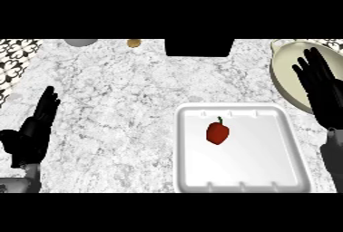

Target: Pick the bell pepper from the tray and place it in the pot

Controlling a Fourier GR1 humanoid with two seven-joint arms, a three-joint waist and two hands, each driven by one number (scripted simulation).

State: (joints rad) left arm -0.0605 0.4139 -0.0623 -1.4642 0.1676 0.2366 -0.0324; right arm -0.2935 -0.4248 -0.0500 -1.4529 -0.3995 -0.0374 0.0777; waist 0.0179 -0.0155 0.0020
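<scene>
**Still untouched: pepper nearer the right hand**

Red bell pepper [218,132] lies in the white tray [295,154], centre-right of frame, long axis near vertical, green stem toward the top. Right hand [320,88], fingers straight, hovers over the pot [285,63] at upper right. Left hand [35,131] rests open, far left.

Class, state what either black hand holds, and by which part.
Nothing: left hand and right hand are open; the red bell pepper lies untouched.
</scene>
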